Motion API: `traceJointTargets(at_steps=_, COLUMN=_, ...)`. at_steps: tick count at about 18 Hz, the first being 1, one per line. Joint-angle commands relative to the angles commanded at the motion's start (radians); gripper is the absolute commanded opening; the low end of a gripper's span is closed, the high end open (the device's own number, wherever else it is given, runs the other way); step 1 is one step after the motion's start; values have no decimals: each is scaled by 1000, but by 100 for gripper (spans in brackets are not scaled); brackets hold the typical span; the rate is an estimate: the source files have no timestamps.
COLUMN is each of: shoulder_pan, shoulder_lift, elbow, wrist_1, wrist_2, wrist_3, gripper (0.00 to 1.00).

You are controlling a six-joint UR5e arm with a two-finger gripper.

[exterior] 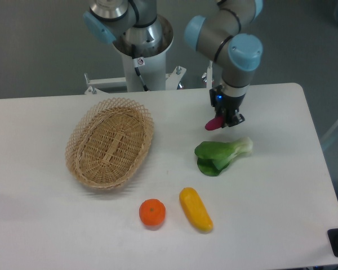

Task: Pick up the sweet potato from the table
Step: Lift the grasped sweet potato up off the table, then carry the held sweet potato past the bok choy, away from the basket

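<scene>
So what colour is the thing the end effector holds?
Reddish-purple sweet potato, clearest in the fixed camera view.

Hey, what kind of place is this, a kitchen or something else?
Likely a robotics lab, not a kitchen: an arm's end effector holds a sweet potato over a white table.
</scene>
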Motion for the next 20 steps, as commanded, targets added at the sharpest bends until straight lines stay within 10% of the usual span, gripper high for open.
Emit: traceJointTargets(at_steps=20, shoulder_pan=-88, shoulder_lift=-279, elbow=460, wrist_1=-67, wrist_2=2, wrist_3=-218, gripper=24)
